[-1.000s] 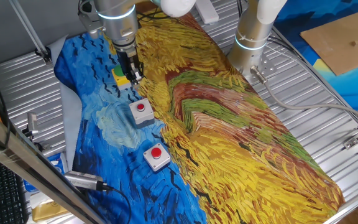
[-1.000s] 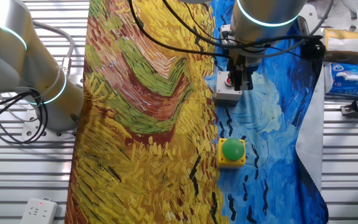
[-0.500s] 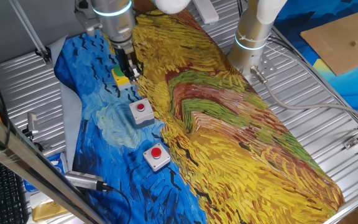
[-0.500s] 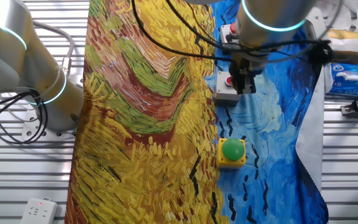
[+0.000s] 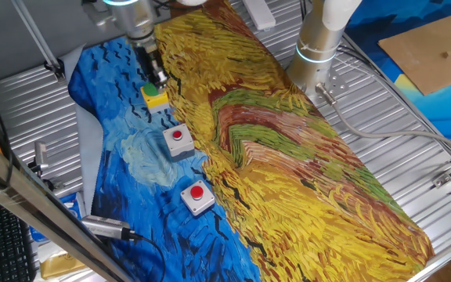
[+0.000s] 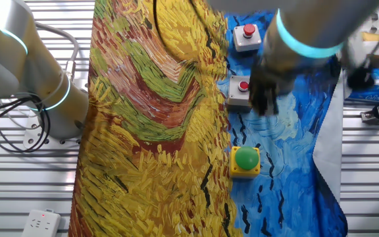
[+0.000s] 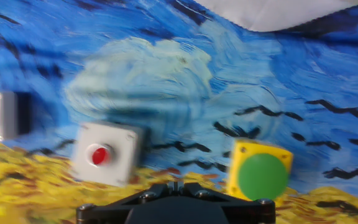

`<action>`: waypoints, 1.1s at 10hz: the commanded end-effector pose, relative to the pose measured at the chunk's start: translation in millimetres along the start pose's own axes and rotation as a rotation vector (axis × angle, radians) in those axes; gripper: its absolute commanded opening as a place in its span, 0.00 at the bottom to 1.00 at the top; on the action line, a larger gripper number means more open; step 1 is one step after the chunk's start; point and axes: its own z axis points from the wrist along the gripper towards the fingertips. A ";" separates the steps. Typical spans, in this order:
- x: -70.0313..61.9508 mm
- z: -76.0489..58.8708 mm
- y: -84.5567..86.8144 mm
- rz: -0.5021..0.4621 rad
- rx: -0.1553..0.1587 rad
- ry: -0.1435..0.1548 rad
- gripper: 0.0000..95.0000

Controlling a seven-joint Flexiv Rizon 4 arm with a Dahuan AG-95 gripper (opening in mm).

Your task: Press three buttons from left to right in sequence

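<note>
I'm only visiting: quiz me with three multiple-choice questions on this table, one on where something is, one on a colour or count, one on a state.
1. The hand is farthest from which button?
A. green button
B. middle red button
C. far red button

2. How many red caps are there?
A. one
B. two
C. three

3. Is the hand touching the green button?
A. yes, pressing it
B. no, it is lifted clear
C. it grips it

Answers: 1 C, it hangs high above the gap between the yellow box and the middle red button. 2 B, the middle red button and the far red button. 3 B, the hand view shows the green cap uncovered.
</note>
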 end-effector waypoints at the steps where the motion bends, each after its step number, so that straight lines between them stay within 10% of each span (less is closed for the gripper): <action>1: 10.2 -2.7 -21.2 -0.028 -0.017 0.010 0.00; 7: 8.2 21.6 -41.9 -0.062 -0.024 -0.012 0.00; 9: 1.7 6.9 -46.1 -0.072 -0.031 0.003 0.00; 11: -21.4 -28.6 -54.3 -0.011 -0.106 0.032 0.00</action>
